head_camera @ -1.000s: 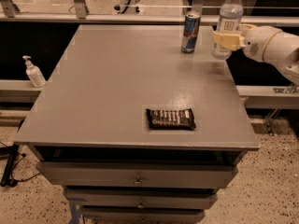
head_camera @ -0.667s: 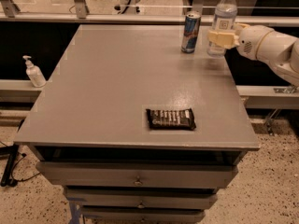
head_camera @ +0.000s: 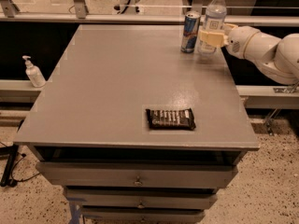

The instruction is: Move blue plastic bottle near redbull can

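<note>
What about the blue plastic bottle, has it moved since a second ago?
Yes. Held in the gripper, the blue plastic bottle has shifted left, closing most of the gap to the redbull can, which stayed put.

Glossy plastic claw [head_camera: 209,37] — around clear-plastic bottle [head_camera: 214,17]

grey table [head_camera: 117,78] with drawers [head_camera: 93,174] stands on speckled floor [head_camera: 271,199]; pale rail [head_camera: 93,18] behind.

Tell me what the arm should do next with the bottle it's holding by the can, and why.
Probably open the jaws and release. The gripper holds the blue plastic bottle upright at the far corner of the table, just beside the redbull can, its base seemingly resting on the surface.
</note>
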Tool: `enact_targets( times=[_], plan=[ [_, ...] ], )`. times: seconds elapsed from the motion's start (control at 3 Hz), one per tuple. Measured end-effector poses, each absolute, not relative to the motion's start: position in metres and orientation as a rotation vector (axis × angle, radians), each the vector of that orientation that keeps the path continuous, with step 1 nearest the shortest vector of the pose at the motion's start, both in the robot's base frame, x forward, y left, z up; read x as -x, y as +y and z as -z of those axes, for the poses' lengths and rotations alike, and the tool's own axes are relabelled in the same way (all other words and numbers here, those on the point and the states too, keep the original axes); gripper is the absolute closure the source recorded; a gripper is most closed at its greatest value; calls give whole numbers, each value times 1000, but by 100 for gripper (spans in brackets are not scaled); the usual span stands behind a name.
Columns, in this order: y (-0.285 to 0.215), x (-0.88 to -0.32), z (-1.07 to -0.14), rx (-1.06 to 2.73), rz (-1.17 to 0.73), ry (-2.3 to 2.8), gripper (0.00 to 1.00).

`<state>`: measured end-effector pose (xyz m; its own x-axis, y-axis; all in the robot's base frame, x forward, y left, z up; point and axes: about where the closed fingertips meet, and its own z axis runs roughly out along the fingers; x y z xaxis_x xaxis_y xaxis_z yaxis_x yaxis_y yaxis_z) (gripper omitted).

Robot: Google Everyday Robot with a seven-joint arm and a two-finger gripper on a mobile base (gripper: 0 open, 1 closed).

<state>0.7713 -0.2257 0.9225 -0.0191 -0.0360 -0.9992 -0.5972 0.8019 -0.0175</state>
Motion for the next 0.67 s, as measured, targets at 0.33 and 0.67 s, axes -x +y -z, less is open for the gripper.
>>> enact_targets(
  times=[0.33,0.67],
  plan=[
    [-219,-778,-919,555,-483,1538,84],
    [-222,-778,-912,571,-474,1548,61]
  ],
)
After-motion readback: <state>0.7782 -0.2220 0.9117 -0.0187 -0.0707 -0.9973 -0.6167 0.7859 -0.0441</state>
